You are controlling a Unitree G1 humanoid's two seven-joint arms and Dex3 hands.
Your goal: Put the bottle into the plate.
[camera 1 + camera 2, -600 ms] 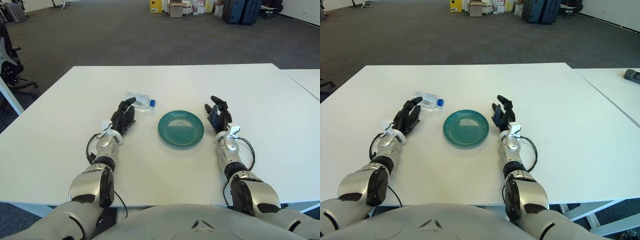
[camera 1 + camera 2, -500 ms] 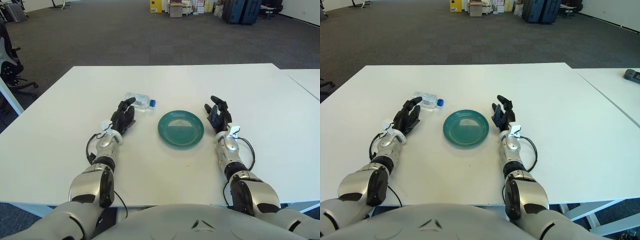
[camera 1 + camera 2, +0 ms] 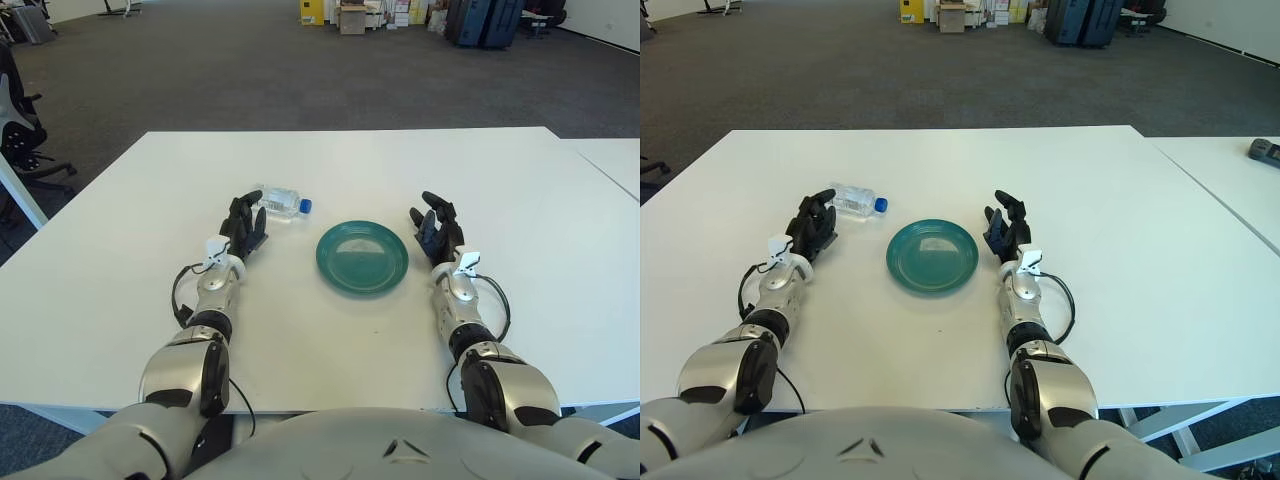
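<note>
A small clear plastic bottle (image 3: 281,203) with a blue cap lies on its side on the white table (image 3: 350,170), cap pointing right. A round teal plate (image 3: 362,257) sits empty to its right, near the middle. My left hand (image 3: 244,221) is held above the table just left of the bottle, fingers spread, near its base but not holding it. My right hand (image 3: 436,228) is held open above the table just right of the plate.
A second white table (image 3: 1240,170) adjoins on the right, with a dark object (image 3: 1265,150) on it. Office chairs (image 3: 18,120) stand at the far left. Boxes and cases (image 3: 420,15) stand on the carpet far behind.
My left hand has moved a little forward and left, closer alongside the bottle's base. The bottle, plate and right hand have not moved.
</note>
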